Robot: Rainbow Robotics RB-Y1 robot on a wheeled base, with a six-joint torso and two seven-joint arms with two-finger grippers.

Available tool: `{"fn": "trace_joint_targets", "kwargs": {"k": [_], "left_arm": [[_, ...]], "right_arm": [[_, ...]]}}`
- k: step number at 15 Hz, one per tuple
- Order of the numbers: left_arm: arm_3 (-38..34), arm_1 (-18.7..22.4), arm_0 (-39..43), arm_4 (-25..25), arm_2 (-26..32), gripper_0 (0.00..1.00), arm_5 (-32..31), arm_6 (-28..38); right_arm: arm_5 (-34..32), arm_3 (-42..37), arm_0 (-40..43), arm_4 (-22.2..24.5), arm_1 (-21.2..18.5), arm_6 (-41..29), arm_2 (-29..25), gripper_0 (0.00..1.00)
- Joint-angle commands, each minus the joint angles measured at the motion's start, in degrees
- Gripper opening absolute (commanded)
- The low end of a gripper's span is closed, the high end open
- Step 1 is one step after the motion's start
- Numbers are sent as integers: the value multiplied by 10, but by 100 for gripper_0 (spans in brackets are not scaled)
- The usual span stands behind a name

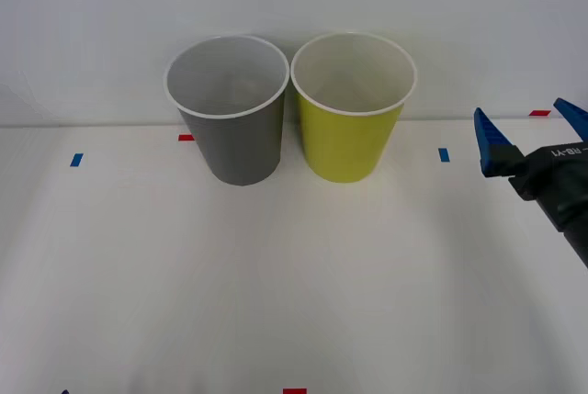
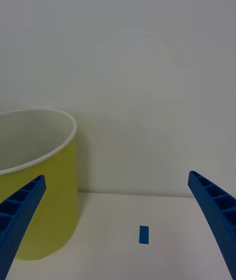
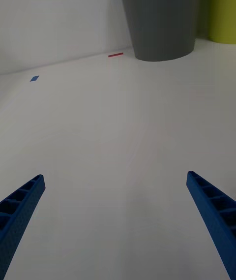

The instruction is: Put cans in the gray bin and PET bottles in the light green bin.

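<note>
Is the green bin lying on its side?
No, the light green bin stands upright beside the gray bin.

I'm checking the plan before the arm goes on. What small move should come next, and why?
Probably hold and look for an item first. Both bins, gray and light green, stand upright side by side, and the table before them shows no can or bottle. The right gripper hangs open beside the green bin; the left gripper is open over bare table.

The right tool hovers raised, fingers spread wide; the left tool, apparently low, gapes likewise.
</note>
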Motion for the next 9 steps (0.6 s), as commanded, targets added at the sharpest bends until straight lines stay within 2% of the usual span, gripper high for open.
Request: {"fn": "trace_joint_targets", "kwargs": {"k": [1, 5, 8, 9], "left_arm": [[0, 0, 0, 0, 0, 100, 0, 0], [0, 0, 0, 0, 0, 100, 0, 0], [0, 0, 0, 0, 0, 100, 0, 0], [0, 0, 0, 0, 0, 100, 0, 0]], "right_arm": [[-8, 0, 46, 13, 63, 7, 1, 100], [-25, 0, 91, 20, 150, 14, 0, 100], [-34, 0, 108, 20, 181, 18, -2, 100], [-33, 0, 111, 20, 180, 19, -4, 100]]}}
